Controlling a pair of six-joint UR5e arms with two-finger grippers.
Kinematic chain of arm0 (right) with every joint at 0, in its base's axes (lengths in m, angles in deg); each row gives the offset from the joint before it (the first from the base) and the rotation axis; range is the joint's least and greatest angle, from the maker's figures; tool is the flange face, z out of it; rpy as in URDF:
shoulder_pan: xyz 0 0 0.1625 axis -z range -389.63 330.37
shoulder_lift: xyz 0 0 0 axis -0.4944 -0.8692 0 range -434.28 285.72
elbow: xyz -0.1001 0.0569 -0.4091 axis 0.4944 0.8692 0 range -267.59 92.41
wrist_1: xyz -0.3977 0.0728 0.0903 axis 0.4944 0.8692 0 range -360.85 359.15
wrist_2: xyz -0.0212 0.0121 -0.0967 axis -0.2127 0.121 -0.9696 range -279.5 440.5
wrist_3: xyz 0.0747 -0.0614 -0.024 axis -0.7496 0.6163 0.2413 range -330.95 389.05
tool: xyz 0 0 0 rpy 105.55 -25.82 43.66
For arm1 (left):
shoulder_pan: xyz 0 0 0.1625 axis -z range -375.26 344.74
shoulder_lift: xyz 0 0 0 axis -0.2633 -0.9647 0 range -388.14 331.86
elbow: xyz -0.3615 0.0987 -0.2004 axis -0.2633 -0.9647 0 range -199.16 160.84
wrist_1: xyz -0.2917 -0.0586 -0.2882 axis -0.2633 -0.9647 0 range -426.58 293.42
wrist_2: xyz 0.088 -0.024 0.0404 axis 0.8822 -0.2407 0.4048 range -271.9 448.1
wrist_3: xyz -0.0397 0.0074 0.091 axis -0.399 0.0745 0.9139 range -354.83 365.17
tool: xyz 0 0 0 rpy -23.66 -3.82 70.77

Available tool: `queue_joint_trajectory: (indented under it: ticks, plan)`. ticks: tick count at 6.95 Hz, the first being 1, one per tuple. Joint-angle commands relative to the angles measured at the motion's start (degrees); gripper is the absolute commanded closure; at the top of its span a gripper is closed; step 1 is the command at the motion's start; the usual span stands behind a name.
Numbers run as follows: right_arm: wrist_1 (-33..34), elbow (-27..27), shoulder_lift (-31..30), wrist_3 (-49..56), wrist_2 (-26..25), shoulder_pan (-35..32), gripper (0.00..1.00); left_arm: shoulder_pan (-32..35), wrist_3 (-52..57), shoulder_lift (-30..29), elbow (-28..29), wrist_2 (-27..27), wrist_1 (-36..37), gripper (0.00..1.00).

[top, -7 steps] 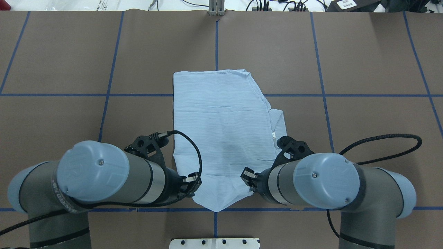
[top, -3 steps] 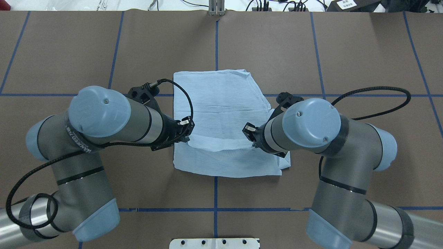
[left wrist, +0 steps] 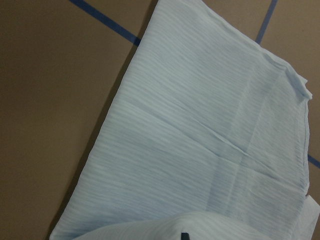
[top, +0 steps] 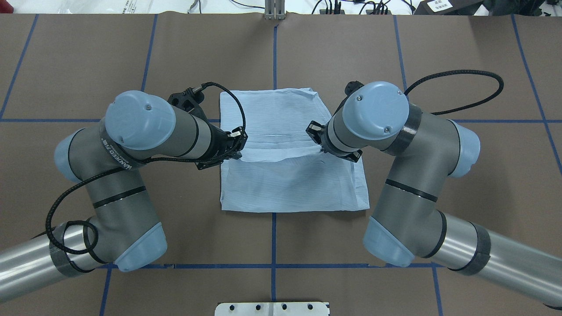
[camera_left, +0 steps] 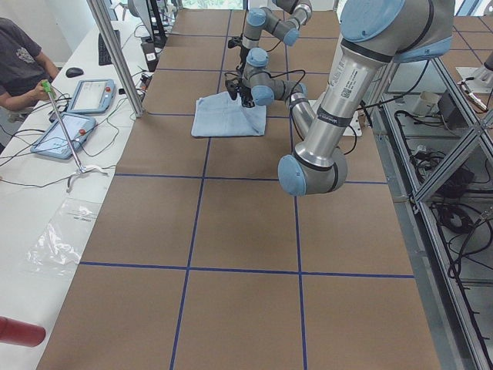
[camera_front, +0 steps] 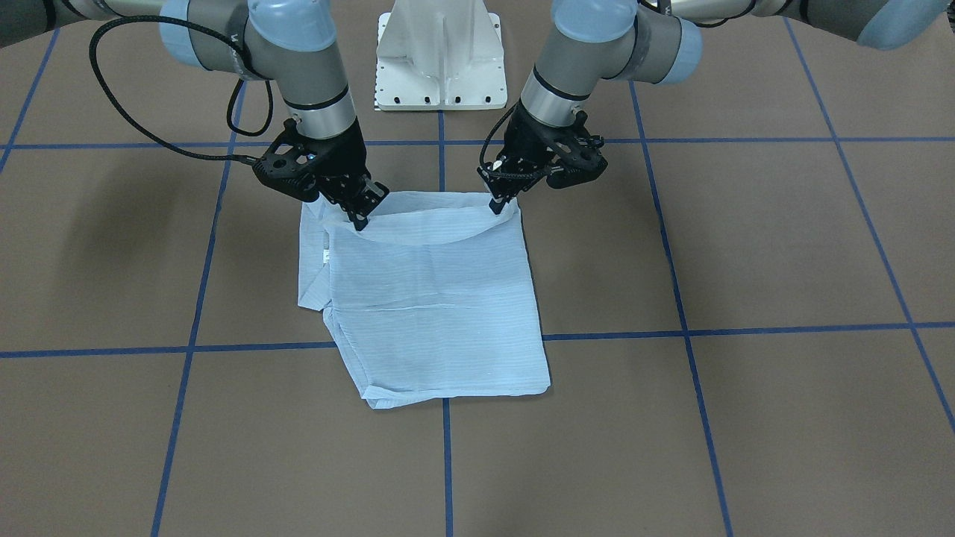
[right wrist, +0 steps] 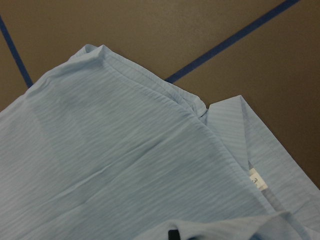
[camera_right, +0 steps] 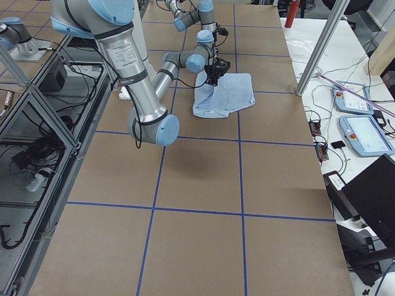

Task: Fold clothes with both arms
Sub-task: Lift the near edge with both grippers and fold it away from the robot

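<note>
The clothes are one light-blue shirt point(top: 285, 188), folded into a rough rectangle at the table's middle point(camera_front: 433, 313). My left gripper point(top: 236, 150) is shut on one corner of its lifted edge, and that gripper point(camera_front: 498, 206) is at the right in the front-facing view. My right gripper point(top: 322, 148) pinches the other corner, also shut point(camera_front: 359, 219). The held edge sags between them and hangs a little above the flat layer. Both wrist views look down on the shirt point(left wrist: 200, 125) point(right wrist: 125, 150), with the raised edge along the bottom. A sleeve part with a small label point(right wrist: 256, 181) sticks out on the right arm's side.
The white pedestal base point(camera_front: 440, 67) stands behind the shirt. Blue tape lines point(top: 273, 52) cross the brown table. A side table holds tablets point(camera_left: 92, 96), and a person point(camera_left: 19, 62) sits there. A red cylinder point(camera_left: 19, 331) lies at that view's lower left.
Both arms have swung away from the robot's base, carrying the near edge of the shirt up and over the rest. A new fold now forms the shirt's near side.
</note>
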Motion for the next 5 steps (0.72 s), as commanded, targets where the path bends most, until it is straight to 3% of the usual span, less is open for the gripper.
queue_joint_trajectory:
  ticks: [1, 3, 5]
  plan:
    - [-0.1, 6.0, 4.5, 2.8, 0.0, -2.8, 1.0, 2.5, 0.4, -0.5, 1.5, -0.1, -1.2, 1.0]
    - [-0.1, 10.9, 7.9, 4.7, 0.1, -4.5, 1.0, 5.1, 1.5, -4.0, 6.8, -0.4, -2.7, 1.0]
    - [-6.3, 16.4, 9.2, 4.9, 0.1, -5.1, 1.0, 5.6, 1.5, -4.4, 10.3, -0.3, -5.7, 1.0]
